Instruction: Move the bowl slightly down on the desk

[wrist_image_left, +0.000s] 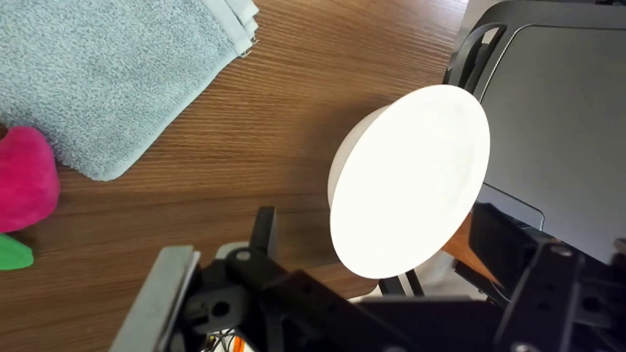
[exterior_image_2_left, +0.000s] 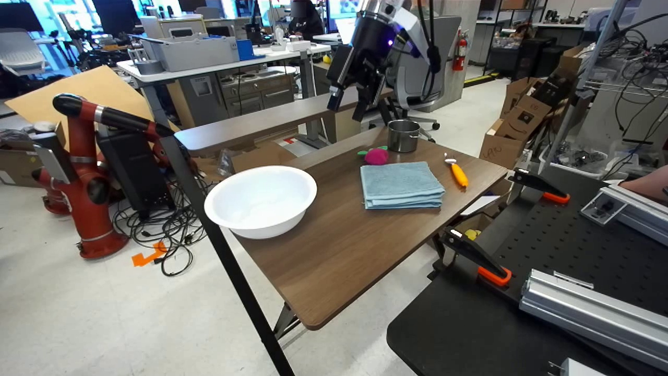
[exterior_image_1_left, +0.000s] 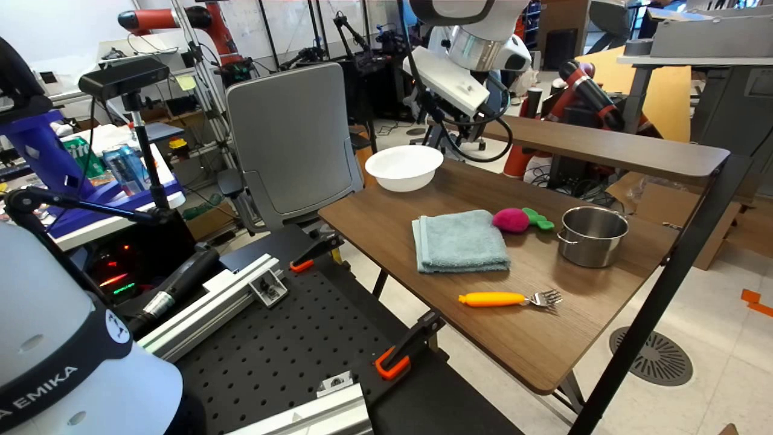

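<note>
The white bowl (exterior_image_1_left: 404,169) sits upright at one end of the brown wooden desk (exterior_image_1_left: 386,223), its rim reaching the desk's edge. It also shows in an exterior view (exterior_image_2_left: 261,201), close to the shelf's dark leg. In the wrist view the bowl (wrist_image_left: 411,183) looks overexposed and lies between and beyond the two fingers. My gripper (exterior_image_2_left: 347,107) is open and empty, held well above the desk and apart from the bowl. In the wrist view the gripper (wrist_image_left: 374,215) has its fingers wide apart. In an exterior view the arm and cables hide most of it.
A folded teal cloth (exterior_image_1_left: 462,241) lies mid-desk. Beside it are a pink-and-green plush toy (exterior_image_1_left: 512,221), a metal pot (exterior_image_1_left: 592,238) and an orange-handled fork (exterior_image_1_left: 492,299). A raised wooden shelf (exterior_image_2_left: 282,117) runs along one side. A grey chair (exterior_image_1_left: 296,139) stands near the bowl's end.
</note>
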Robot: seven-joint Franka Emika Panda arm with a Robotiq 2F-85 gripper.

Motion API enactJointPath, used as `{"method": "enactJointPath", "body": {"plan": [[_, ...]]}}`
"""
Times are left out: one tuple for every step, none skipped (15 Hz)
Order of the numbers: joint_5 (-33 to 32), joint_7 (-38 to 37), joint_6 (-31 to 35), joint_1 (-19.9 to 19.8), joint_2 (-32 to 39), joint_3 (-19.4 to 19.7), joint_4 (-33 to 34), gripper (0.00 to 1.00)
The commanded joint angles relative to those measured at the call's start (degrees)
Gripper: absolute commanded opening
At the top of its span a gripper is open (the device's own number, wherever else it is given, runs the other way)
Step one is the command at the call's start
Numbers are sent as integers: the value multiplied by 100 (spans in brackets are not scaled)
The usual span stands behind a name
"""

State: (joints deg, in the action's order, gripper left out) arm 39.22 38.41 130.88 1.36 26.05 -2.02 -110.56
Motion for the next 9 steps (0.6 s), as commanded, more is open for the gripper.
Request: {"method": "enactJointPath", "body": {"plan": [[-425, -442, -573, -244, 598, -247, 810, 100], [-518, -531, -607, -257, 743, -293, 951, 100], [-611, -659, -640, -257, 856, -335, 1081, 100], [-717, -805, -680, -250, 980, -374, 1231, 100], [-804, -929, -710, -251, 1087, -421, 1351, 100], [-908, -1073, -733, -243, 1215, -471, 1492, 100], [-1003, -1215, -737, -237, 1316, -523, 1605, 100], [-1099, -1378, -748, -210, 1430, -565, 1732, 100], [-1173, -1511, -729, -200, 1541, -621, 1842, 100]]}}
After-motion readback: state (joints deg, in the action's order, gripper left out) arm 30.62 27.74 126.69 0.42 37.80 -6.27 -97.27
